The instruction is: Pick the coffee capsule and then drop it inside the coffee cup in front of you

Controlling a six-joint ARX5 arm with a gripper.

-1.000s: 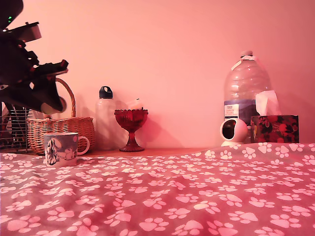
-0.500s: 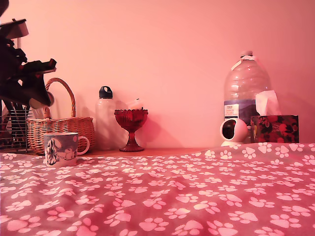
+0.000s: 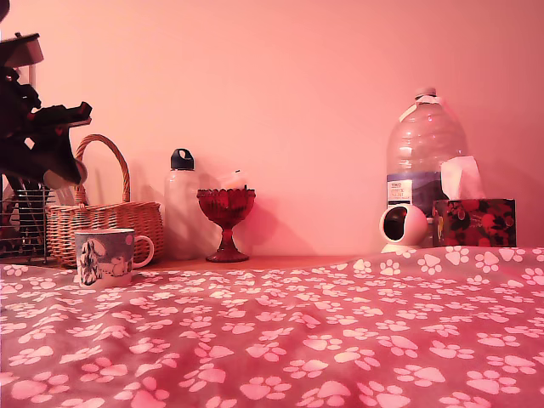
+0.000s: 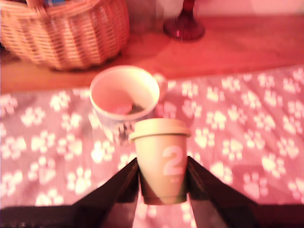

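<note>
The gripper (image 4: 161,183) is clamping the coffee capsule (image 4: 161,159) between its two dark jaws, rim pointing away from the wrist and a pale "2" showing on the pod's side. In the wrist view the capsule is hanging above the paw-print cloth (image 3: 340,340) covering the tabletop, just on the near side of the coffee cup (image 4: 124,97), whose open mouth is lying a little beyond and to one side. The pod is apparently being carried high so it can clear the rim before release; it is not yet over the opening. In the exterior view the arm (image 3: 38,127) is hovering at the far left above the cup (image 3: 106,255), with a wicker basket (image 3: 102,225) behind it and a red goblet (image 3: 226,223) to the right.
</note>
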